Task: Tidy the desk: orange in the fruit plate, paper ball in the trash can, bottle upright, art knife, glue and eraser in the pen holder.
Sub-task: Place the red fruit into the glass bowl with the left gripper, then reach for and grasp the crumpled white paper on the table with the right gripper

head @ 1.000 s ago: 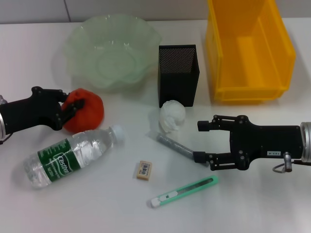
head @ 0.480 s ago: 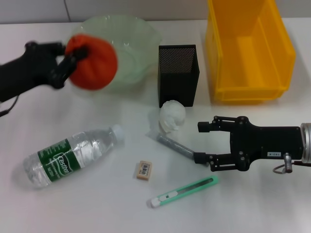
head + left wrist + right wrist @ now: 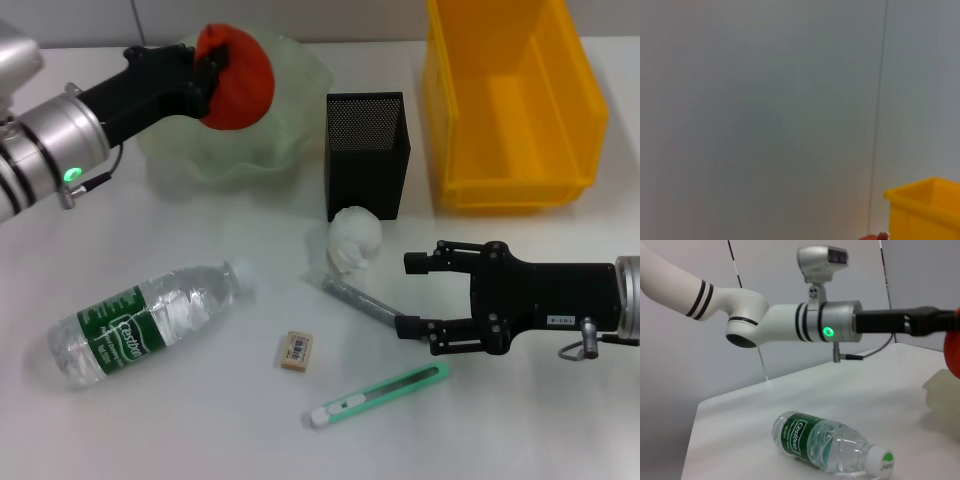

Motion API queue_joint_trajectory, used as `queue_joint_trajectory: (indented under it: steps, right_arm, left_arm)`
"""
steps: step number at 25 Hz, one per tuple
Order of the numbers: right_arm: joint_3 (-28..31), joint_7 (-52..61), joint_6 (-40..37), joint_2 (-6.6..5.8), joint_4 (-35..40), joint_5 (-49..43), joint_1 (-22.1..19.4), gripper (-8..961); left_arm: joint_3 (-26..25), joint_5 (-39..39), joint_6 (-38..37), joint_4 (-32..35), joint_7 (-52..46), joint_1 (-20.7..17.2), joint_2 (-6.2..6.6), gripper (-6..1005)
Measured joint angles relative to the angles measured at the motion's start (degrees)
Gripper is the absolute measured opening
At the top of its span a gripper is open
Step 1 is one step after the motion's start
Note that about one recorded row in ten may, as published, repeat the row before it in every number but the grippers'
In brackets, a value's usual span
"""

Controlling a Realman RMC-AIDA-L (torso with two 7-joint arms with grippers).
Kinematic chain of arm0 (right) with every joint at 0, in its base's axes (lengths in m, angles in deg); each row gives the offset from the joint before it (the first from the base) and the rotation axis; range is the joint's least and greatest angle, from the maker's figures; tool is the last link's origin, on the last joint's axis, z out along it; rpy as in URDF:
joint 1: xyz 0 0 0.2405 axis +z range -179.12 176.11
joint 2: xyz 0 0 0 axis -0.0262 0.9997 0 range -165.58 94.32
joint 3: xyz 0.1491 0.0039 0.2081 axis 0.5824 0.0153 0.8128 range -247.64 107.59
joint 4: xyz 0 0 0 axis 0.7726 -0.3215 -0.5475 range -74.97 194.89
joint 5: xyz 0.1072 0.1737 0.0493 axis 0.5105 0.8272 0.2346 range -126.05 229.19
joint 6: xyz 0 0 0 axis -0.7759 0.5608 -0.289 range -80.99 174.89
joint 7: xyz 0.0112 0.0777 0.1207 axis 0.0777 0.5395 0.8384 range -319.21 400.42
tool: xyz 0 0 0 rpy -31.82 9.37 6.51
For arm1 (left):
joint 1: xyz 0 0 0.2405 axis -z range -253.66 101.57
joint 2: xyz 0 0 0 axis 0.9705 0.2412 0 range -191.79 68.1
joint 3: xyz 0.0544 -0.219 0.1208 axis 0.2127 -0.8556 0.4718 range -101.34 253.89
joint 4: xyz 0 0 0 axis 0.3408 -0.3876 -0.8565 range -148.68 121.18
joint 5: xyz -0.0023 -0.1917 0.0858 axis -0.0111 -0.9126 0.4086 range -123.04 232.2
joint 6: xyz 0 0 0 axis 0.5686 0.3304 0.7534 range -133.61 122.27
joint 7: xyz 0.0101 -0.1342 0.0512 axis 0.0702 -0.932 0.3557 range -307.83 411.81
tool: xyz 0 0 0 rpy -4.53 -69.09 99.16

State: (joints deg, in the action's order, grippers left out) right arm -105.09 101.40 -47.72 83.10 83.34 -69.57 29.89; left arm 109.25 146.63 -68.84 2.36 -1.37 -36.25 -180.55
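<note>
Holding one orange (image 3: 238, 78) – left claw (image 3: 205, 75) | one bottle (image 3: 150, 320) – lying

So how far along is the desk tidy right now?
Nothing finished yet. The left gripper holds the orange over the fruit plate. Left: paper ball, lying bottle, glue, eraser, art knife. The right gripper waits open near the glue.

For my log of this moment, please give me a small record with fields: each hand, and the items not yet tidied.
left hand: shut on orange, above fruit plate
right hand: open, near glue
bottle: lying on its side
paper ball: on desk, before pen holder
eraser: on desk
art knife: on desk
</note>
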Motion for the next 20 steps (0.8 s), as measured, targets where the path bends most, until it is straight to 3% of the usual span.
queue_joint_trajectory:
  steps: [9, 20]
  right_arm:
    - [0.0, 0.0, -0.1, 0.00, 0.1, 0.2, -0.2, 800]
    - [0.2, -0.1, 0.0, 0.01, 0.1, 0.2, -0.3, 800]
  left_arm:
    - [0.0, -1.3, 6.5, -2.8, 2.1, 2.0, -0.27, 62]
    - [0.1, -2.9, 5.3, -3.2, 1.9, 1.9, -0.24, 433]
